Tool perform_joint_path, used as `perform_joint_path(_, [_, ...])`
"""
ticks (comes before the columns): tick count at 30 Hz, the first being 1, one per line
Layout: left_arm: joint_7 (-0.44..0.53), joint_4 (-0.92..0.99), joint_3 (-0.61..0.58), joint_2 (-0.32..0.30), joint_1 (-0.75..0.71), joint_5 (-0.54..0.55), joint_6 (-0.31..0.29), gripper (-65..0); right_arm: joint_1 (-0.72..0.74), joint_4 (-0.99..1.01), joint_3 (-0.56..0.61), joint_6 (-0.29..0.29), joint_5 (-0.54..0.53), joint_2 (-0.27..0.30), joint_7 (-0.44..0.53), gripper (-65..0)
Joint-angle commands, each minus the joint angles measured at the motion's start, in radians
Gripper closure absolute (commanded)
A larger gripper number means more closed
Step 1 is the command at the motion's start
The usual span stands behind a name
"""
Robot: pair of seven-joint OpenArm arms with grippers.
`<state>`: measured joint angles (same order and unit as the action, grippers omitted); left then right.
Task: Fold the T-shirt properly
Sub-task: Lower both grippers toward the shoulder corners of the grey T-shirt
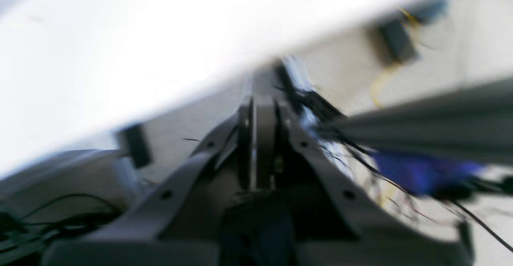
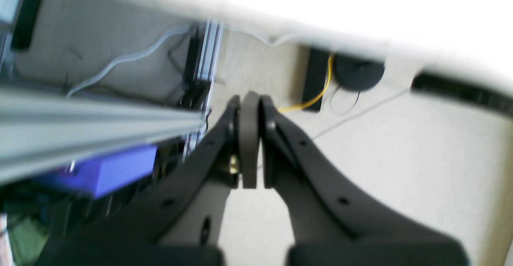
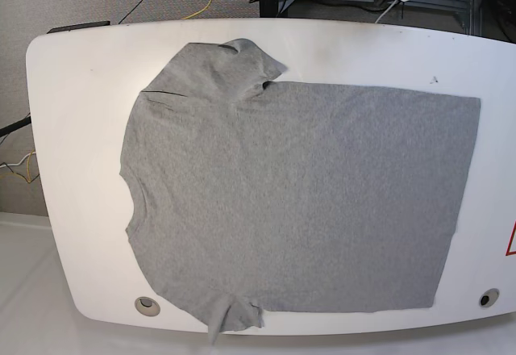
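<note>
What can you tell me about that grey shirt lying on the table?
The T-shirt is plain heather-grey knit, with no print. It lies spread flat across most of the white table, hem to the right. The far sleeve is bunched and creased; the near sleeve hangs slightly over the front edge. No gripper touches it.

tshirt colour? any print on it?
Plain heather grey T-shirt, no print; base view shows it best.

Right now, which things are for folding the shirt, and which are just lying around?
For the job:
- T-shirt, spread flat on the white table
- left gripper, shut and empty
- right gripper, shut and empty

Just lying about:
- yellow cable on the floor
- blue box
- black round thing
</note>
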<state>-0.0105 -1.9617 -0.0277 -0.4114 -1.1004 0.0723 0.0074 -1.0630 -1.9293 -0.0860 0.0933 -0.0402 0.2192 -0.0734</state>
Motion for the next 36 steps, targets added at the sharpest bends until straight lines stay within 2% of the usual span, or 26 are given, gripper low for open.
perform_joint_path(1, [0.025, -0.024, 0.046, -0.008, -0.026, 0.000, -0.004, 0.0, 0.009, -0.021, -0.023, -0.003, -0.023, 0.008, 0.001, -0.2])
perform_joint_path(8, [0.024, -0.047, 0.111, -0.006, -0.022, 0.005, -0.013, -0.2, 0.041, -0.034, -0.037, -0.002, -0.054, 0.005, -0.016, 0.0])
perform_joint_path(10, [0.019, -0.055, 0.131, -0.004, -0.019, 0.009, -0.017, -1.9, 0.044, -0.039, -0.036, -0.001, -0.062, 0.002, -0.018, -0.1])
perform_joint_path(16, [-0.022, -0.066, 0.186, 0.001, 0.004, 0.031, -0.023, -14.1, 0.070, -0.058, -0.020, -0.002, -0.074, -0.011, -0.029, -0.7])
perform_joint_path(20, [-0.056, -0.072, 0.218, 0.003, 0.038, 0.065, -0.026, -18.9, 0.094, -0.062, -0.023, -0.004, -0.099, -0.025, -0.034, -0.8])
perform_joint_path(22, [-0.056, -0.070, 0.222, 0.003, 0.085, 0.125, -0.028, -21.6, 0.141, -0.069, -0.033, -0.002, -0.163, -0.042, -0.032, -1.2])
perform_joint_path(26, [-0.067, -0.073, 0.222, 0.005, 0.128, 0.192, -0.046, -19.5, 0.178, -0.075, -0.038, 0.004, -0.205, -0.062, -0.040, -1.7])
perform_joint_path(30, [-0.081, -0.087, 0.221, 0.004, 0.161, 0.241, -0.086, -18.7, 0.203, -0.086, -0.038, 0.020, -0.231, -0.074, -0.056, -2.3])
perform_joint_path(32, [-0.095, -0.113, 0.219, 0.001, 0.187, 0.287, -0.166, -18.9, 0.234, -0.095, -0.036, 0.052, -0.247, -0.071, -0.089, -2.7])
perform_joint_path(36, [-0.109, -0.133, 0.221, -0.002, 0.206, 0.289, -0.231, -20.9, 0.258, -0.111, -0.037, 0.076, -0.259, -0.065, -0.120, -5.7])
